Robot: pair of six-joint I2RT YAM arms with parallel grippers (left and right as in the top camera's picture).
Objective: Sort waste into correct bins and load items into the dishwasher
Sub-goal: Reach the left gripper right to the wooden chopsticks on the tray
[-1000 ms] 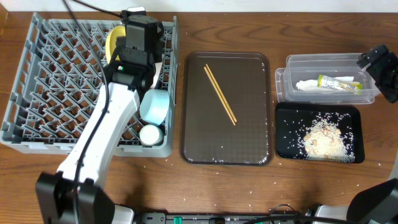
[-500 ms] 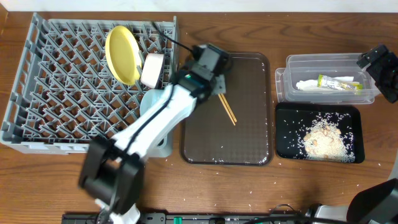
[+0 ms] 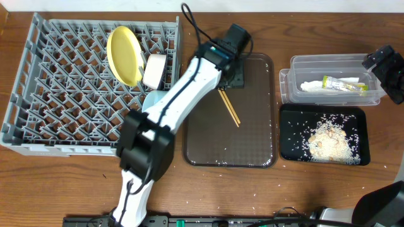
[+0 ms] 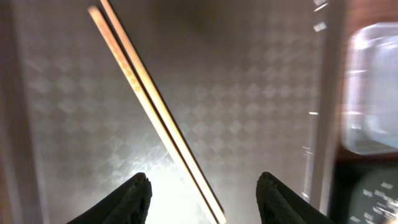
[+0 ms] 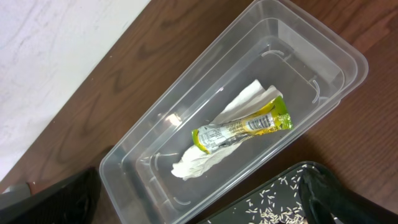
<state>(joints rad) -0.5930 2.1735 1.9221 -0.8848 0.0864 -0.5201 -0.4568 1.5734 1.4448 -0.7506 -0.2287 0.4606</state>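
Two thin wooden chopsticks (image 3: 230, 108) lie slanted on the brown tray (image 3: 252, 142). My left gripper (image 3: 228, 74) hovers over their upper end, open; in the left wrist view the chopsticks (image 4: 149, 106) run between its fingers (image 4: 204, 177) untouched. The grey dishwasher rack (image 3: 57, 94) holds the yellow plate (image 3: 124, 53), the white bowl (image 3: 154, 70) and the light blue bowl (image 3: 151, 101), which my arm partly hides. My right gripper (image 3: 385, 63) stays open above the clear tub (image 5: 155, 124), which holds the wrapper (image 5: 245, 127) and napkin (image 5: 205, 158).
The black tray (image 3: 290, 113) with rice scraps (image 3: 328, 140) sits in front of the clear tub (image 3: 297, 63) at the right. Loose grains dot the brown tray's right edge and the wooden table. The left arm stretches from the front edge across the rack's right corner.
My left arm swung right from the rack to above the chopsticks on the brown tray, uncovering the white bowl beside the plate. The right arm has not moved.
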